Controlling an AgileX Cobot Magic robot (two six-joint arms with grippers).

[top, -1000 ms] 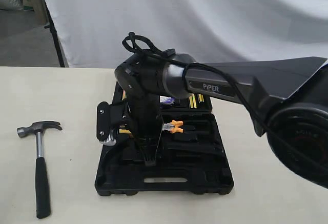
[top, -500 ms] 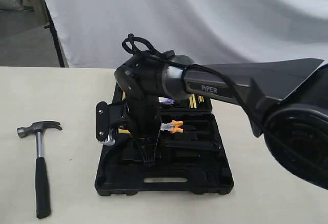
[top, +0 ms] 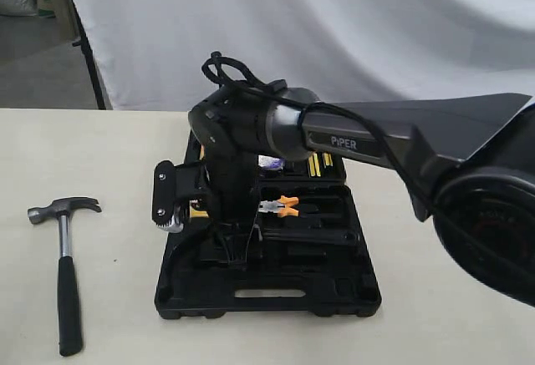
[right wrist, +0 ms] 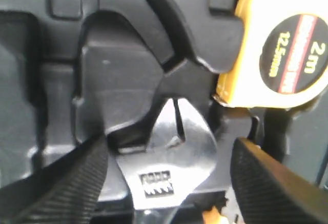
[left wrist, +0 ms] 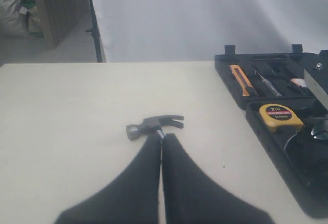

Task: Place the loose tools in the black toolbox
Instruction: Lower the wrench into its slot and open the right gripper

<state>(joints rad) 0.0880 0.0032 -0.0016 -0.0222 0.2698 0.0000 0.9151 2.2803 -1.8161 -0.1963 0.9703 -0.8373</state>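
The claw hammer [top: 65,275] lies on the table left of the black toolbox [top: 267,291]. In the left wrist view my left gripper [left wrist: 162,138] is shut and empty, its tips just short of the hammer's head [left wrist: 154,125]. My right gripper [top: 234,248] hangs over the open toolbox's left half. Its fingers [right wrist: 61,183] stand open on either side of the silver wrench head [right wrist: 166,167], which rests in the case with gaps on both sides. A blue-white bit, perhaps the tape roll [top: 269,163], shows behind the right arm.
A yellow tape measure [right wrist: 282,49] sits in its recess beside the wrench head, also in the left wrist view as the tape measure [left wrist: 279,117]. Orange-handled pliers [top: 284,206] and an orange knife [left wrist: 241,79] lie in the case. A white backdrop hangs behind the table.
My right wrist has barely moved over the toolbox, and its fingers stand a little wider apart. The hammer has not moved.
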